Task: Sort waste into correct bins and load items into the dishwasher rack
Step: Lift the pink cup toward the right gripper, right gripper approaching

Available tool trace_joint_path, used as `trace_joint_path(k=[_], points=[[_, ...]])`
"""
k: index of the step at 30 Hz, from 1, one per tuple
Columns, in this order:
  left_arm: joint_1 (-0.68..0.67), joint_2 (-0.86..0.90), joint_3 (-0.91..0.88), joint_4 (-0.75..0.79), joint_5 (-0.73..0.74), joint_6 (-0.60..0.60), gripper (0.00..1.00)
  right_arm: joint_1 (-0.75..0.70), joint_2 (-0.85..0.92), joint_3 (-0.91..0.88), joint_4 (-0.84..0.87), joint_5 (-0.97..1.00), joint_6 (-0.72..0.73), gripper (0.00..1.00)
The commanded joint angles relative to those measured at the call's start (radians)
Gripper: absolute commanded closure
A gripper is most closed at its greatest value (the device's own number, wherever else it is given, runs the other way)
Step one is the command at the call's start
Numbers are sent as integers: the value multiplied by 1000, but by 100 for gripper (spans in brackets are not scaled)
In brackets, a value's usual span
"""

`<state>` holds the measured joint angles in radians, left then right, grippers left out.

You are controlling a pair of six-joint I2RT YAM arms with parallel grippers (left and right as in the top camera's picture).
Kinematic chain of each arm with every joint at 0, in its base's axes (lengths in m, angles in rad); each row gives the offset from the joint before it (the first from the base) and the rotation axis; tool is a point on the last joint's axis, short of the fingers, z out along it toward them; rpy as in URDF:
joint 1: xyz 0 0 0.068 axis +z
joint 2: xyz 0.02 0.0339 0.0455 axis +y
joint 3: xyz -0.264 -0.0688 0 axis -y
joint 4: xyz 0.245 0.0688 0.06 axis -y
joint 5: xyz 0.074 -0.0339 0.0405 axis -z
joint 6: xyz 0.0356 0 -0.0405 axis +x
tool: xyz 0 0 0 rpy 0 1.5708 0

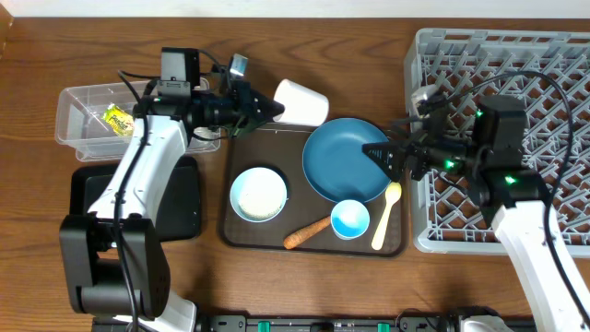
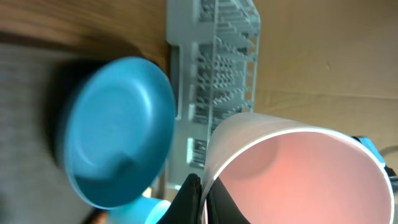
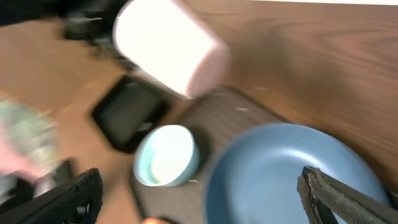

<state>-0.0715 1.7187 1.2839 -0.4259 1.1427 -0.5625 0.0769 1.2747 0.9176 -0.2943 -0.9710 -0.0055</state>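
Observation:
My left gripper (image 1: 269, 109) is shut on the rim of a white cup with a pink inside (image 1: 301, 101), held on its side above the brown tray's far edge; in the left wrist view the fingers (image 2: 202, 200) pinch the cup wall (image 2: 311, 180). My right gripper (image 1: 385, 159) is open over the right edge of the dark-blue plate (image 1: 336, 161), with its fingers spread wide (image 3: 199, 193) above the plate (image 3: 292, 174). The pale-blue bowl (image 1: 259, 194), the blue-inside cup (image 1: 350, 219), the cream spoon (image 1: 385, 214) and the carrot piece (image 1: 306, 232) lie on the tray.
The brown serving tray (image 1: 267, 148) sits mid-table. The clear tub (image 1: 78, 106) at the far left holds a yellow-green wrapper (image 1: 117, 119). The black tray (image 1: 184, 207) lies below it. The grey rack (image 1: 553, 92) stands at the right, under my right arm.

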Motion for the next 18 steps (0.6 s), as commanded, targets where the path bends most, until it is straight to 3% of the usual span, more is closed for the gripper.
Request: trace_joint_path(k=[1,10,18], points=[[-47,-7,16,-2,55,-84,94,-10,36,16,34,-277,-45,1],[-162,-7,16,132,111,-188,94,-10,55,16,98,-283,-82,1],[-172,-7,16,200,134,-252,94,-10,55,16,95,-154,-81,1]])
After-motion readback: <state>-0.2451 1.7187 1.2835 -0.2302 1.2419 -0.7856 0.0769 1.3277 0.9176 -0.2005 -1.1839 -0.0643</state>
